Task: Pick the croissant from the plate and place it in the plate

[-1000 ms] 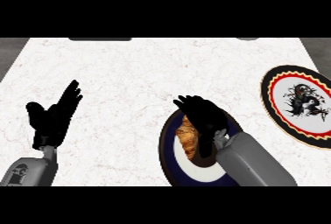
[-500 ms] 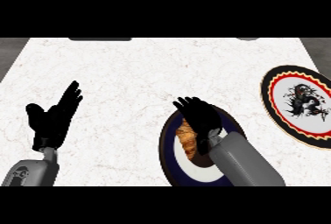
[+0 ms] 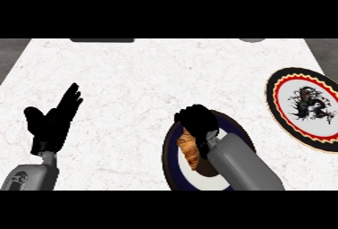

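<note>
While the croissant [image 3: 190, 151] lies in the dark-rimmed plate [image 3: 170, 159] at the counter's [image 3: 145, 76] near edge, the right hand [image 3: 196, 120] sits over its far end, fingers curled down round it. The left hand [image 3: 51, 121] rests open at the left, fingers up. A red-rimmed plate [image 3: 276, 96] with a black figure on it lies well apart at the right.

A white marbled tabletop [image 3: 165, 71] with faint veins filled nearly the whole view under even light, a dark flat strip [image 3: 102, 40] and a small grey rounded shape [image 3: 251, 40] lay at its far edge, and plain grey ground [image 3: 10, 53] showed beyond both far corners.
</note>
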### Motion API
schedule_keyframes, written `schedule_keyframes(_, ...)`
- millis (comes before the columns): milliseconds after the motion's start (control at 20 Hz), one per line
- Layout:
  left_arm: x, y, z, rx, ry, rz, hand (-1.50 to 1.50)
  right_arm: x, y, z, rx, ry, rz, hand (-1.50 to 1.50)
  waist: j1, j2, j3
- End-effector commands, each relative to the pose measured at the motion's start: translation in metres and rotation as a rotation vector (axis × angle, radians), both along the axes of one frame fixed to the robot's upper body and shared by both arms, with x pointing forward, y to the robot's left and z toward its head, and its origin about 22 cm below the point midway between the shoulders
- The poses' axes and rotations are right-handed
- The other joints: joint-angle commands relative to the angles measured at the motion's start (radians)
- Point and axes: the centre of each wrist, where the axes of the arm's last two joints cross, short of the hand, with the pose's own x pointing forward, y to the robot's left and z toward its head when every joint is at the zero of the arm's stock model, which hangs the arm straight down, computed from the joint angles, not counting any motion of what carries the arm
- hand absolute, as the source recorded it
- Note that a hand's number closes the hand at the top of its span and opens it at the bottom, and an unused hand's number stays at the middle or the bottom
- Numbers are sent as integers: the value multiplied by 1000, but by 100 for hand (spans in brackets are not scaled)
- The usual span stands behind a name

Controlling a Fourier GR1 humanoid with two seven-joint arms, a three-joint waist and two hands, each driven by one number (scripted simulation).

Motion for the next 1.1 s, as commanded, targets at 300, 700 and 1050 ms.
schedule_keyframes(300, 20, -11, -3, 15, -2, 5, 0, -22, 24, -21, 107, -72, 15, 150, 0, 9, 3)
schedule_keyframes(700, -5, 2, -12, -8, 4, 22, 0, -68, -105, 0, 401, -168, -87, 150, -23, 2, 3)
schedule_keyframes(1050, 5, 11, 1, -6, -1, 44, 0, -83, -139, 57, 571, -627, -233, 150, -44, -1, 3)
